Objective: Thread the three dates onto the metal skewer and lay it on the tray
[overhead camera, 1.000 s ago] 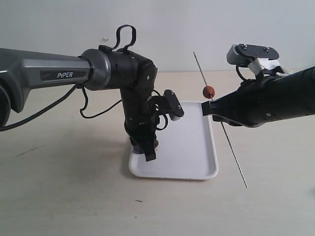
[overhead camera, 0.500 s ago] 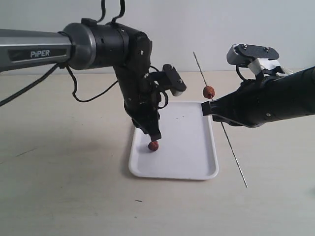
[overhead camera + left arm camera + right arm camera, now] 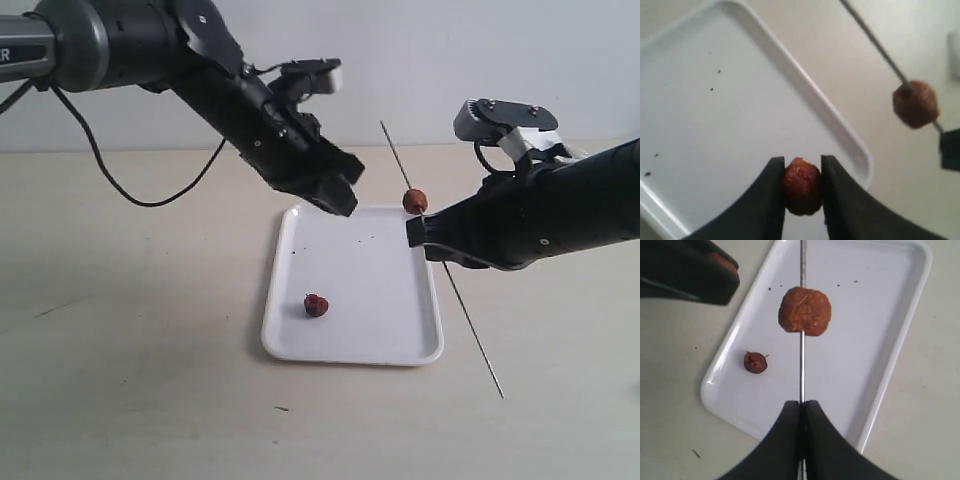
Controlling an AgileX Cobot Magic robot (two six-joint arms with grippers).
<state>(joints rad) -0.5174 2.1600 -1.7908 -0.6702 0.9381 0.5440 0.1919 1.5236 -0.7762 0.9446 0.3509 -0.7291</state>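
The left gripper [image 3: 338, 198] has come up off the tray [image 3: 400, 330] and swung across toward the skewer [image 3: 470, 340] since a moment ago. It brought 1 date with it, and the skewer itself has hardly shifted.

The wrist view shows that held date [image 3: 801, 186] pinched between the 2 jaws, which are partly closed against its sides. The right gripper [image 3: 428, 238] is clamped tight on the skewer a little below the middle and holds it slanted in the air beside the tray's right edge. The threaded date [image 3: 415, 200] sits just above that grip. The last date [image 3: 316, 305] lies on the tray near its front left corner.

So 1 of 3 is on, and I'd say the step in hand is threading the 2nd. The held date is near the rod's bare upper tip but not yet on it. The next move needs the fruit's middle lined up with that tip. Then it wants a push straight down the rod toward the threaded date while the right side keeps the rod steady.

As for writing, only a cut-off scrap of white lettering [image 3: 8, 55] shows on the left arm, and I can't read it. The tray carries just a few dark specks [image 3: 293, 252].
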